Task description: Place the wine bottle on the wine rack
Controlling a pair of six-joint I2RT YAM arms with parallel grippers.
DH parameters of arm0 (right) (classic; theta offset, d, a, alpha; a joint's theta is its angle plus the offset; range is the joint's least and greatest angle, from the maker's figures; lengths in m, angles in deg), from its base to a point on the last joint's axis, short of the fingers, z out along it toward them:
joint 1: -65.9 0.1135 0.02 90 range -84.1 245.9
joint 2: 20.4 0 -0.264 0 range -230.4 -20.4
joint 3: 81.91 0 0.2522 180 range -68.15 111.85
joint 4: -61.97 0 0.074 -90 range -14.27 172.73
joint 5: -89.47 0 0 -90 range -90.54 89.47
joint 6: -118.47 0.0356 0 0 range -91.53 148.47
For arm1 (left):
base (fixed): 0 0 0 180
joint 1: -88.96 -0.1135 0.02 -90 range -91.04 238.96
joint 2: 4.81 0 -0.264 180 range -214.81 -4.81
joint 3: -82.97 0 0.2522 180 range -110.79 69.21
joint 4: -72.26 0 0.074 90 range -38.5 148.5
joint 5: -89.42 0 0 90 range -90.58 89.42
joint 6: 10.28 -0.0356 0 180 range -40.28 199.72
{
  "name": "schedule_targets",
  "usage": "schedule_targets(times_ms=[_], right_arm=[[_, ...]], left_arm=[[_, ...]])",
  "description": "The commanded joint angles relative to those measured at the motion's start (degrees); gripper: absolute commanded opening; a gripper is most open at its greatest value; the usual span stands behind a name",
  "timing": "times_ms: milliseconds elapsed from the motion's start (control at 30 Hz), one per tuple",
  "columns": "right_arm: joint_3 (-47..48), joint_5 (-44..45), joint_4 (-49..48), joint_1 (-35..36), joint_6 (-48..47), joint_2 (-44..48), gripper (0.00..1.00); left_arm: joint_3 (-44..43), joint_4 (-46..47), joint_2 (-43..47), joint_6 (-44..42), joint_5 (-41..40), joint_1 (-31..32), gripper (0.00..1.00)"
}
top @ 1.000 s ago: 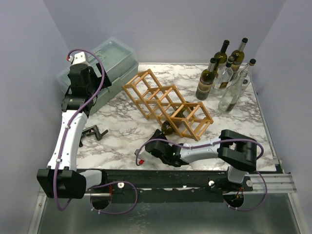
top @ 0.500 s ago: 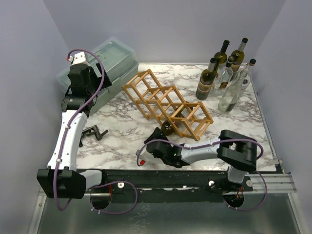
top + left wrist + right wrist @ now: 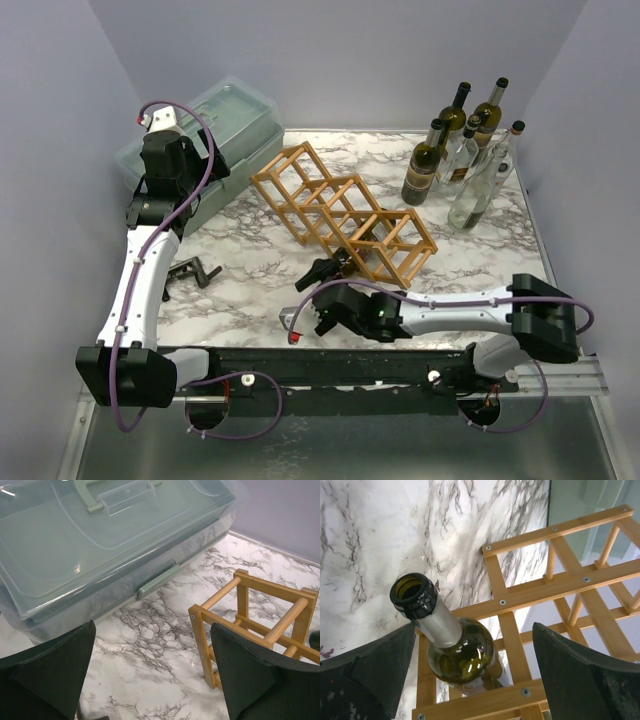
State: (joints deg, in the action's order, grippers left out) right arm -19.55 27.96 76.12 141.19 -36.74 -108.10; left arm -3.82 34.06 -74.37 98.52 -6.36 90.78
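Right wrist view: a glossy green wine bottle (image 3: 460, 655) is cradled in the slatted wooden wine rack (image 3: 560, 585), the right pincer (image 3: 472, 627) spread apart.

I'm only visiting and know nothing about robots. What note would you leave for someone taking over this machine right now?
Left claw: open, empty, hovering near the plastic box.
Right claw: open, fingers either side of the neck of the wine bottle, not gripping.
The bottle lies in an end cell of the wine rack, neck sticking out.
Done: bottle looks placed.
Left: probably just draw the right claw clear.
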Motion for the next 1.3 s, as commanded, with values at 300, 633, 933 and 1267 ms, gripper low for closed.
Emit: schedule_targets(times_ms=[300, 633, 933, 1267], right_arm=[[3.8, -15.0, -4.8, 0.9, 21.3, 18.4, 1.00], [6.0, 6.4, -21.9, 0.8, 23.4, 24.2, 1.00], [5.3, 12.7, -29.3, -10.8, 28.2, 29.8, 1.00], [20.9, -0.8, -5.7, -38.8, 57.5, 22.0, 1.00]], left_arm=[[0.6, 1.6, -0.7, 0.3, 2.2, -0.5, 0.98], [1.5, 7.7, -2.7, -0.5, 15.7, 2.6, 0.99], [-11.8, 7.0, -6.9, 1.5, 16.4, 4.1, 0.99], [-1.2, 7.6, -1.5, -5.4, 9.3, 4.9, 0.99]])
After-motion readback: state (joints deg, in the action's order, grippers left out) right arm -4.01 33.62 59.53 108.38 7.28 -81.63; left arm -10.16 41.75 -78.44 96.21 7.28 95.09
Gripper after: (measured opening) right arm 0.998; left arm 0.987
